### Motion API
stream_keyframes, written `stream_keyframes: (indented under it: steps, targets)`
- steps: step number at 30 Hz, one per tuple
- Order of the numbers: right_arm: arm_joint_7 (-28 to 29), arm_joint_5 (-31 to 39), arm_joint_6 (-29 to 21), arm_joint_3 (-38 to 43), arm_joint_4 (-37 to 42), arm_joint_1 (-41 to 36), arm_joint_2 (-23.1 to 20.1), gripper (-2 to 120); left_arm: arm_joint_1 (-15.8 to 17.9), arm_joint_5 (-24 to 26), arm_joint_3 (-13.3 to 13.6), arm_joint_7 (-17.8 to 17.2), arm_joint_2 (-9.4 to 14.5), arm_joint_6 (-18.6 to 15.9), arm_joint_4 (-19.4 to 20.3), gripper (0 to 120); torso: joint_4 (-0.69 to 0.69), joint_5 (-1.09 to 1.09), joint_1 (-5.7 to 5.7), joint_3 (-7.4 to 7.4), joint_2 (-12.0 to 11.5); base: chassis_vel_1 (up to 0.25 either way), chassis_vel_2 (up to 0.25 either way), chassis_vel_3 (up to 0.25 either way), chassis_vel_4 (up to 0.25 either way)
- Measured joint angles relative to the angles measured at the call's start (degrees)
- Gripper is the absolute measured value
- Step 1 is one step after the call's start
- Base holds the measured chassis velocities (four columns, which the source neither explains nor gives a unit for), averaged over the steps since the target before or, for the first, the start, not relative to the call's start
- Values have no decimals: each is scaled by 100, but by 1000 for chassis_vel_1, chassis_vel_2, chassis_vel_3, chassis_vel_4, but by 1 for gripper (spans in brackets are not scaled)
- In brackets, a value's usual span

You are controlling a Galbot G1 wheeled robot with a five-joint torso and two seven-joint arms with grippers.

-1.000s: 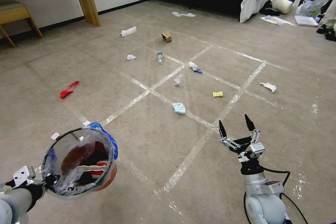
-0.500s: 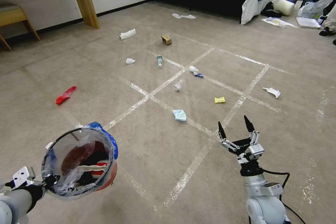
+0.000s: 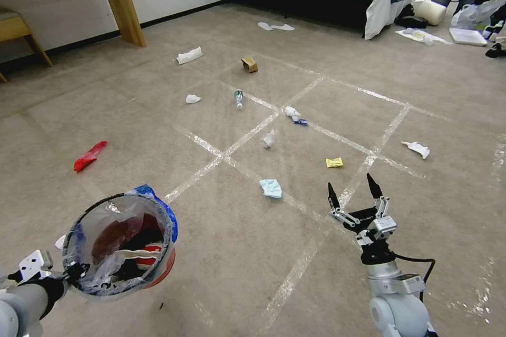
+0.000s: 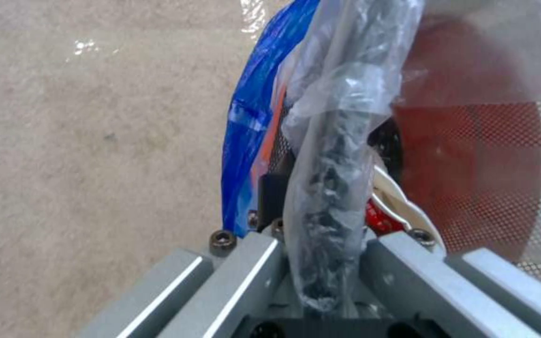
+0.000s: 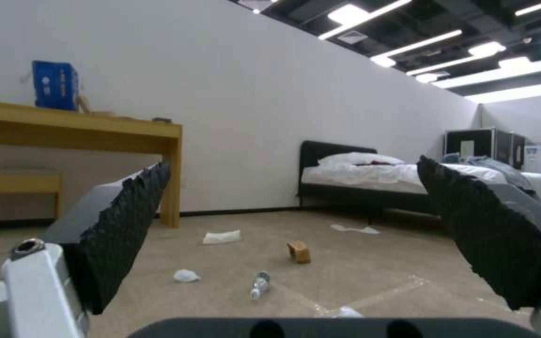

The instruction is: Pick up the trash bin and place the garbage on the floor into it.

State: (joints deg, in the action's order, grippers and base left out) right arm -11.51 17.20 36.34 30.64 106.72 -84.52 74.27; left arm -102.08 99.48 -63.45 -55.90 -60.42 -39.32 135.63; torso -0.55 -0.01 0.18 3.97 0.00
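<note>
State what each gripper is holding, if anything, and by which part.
The left gripper holds the trash bin by its liner-covered black rim. The right gripper holds nothing; its fingers are spread open above the floor.

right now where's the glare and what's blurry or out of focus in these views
Head view: the tape lines on the floor shine under overhead light; litter stays sharp. Left wrist view: the trash bin rim and liner, clamped in the left gripper, sit so close that they look soft. Right wrist view: bright ceiling strips; the right gripper looms large, open, its pads near.
</note>
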Motion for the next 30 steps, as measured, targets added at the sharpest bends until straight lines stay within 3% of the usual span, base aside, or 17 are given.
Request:
stream_keyframes:
  steps: [30]
  targets:
    - [68, -165, 0, -139, -210, 183, 65, 100, 94, 59, 1, 0, 69, 19, -119, 0, -1, 0, 0, 0, 1, -129, 129, 130, -129]
